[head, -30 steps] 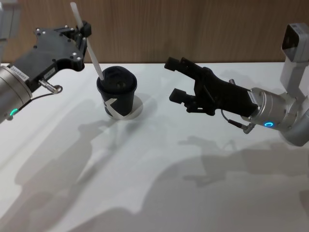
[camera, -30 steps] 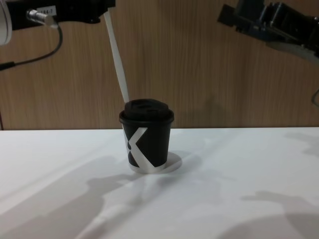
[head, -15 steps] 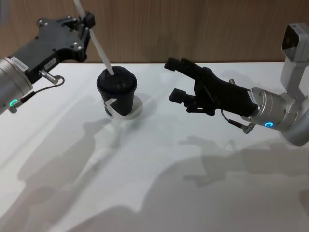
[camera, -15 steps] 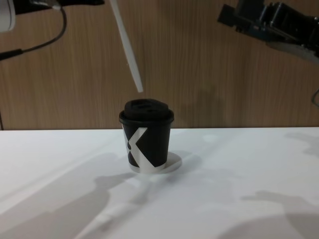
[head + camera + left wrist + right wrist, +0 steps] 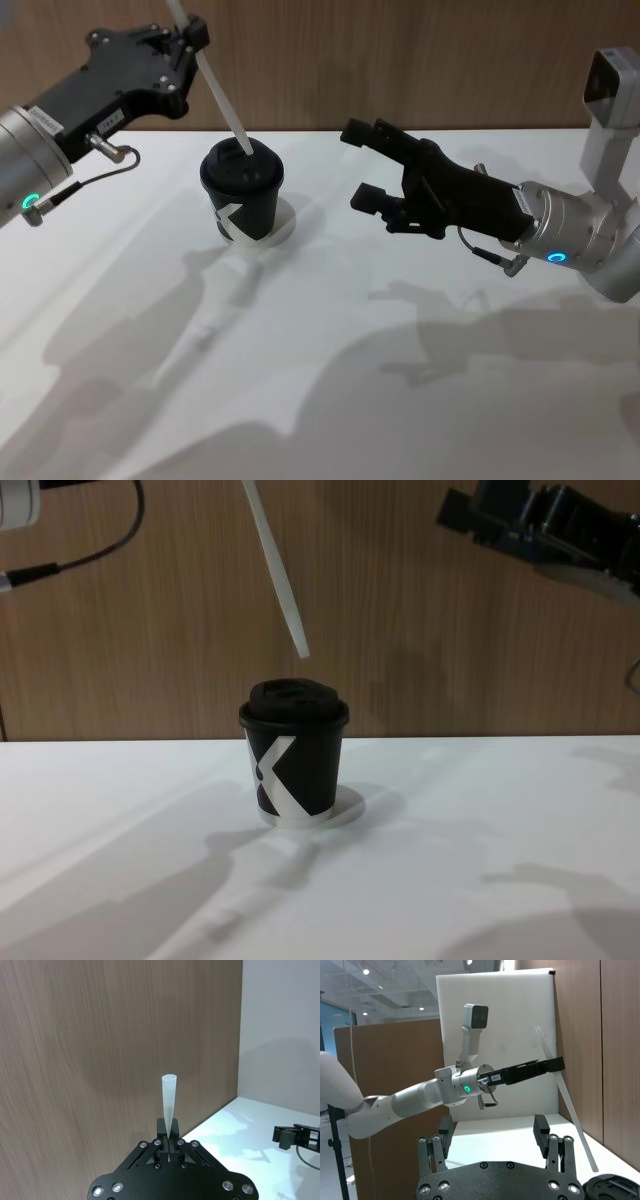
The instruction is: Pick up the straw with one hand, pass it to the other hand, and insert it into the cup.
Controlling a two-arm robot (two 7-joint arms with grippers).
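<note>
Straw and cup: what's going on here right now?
The left tool is shut on the straw, holding it tilted with its lower tip hanging above the cup, not yet inserted. The right tool is open and empty, held above the table to the right of the cup.

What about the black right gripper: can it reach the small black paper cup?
Probably yes: the open right gripper hovers beside the cup, just white table between; the left gripper holds the white straw above it.
</note>
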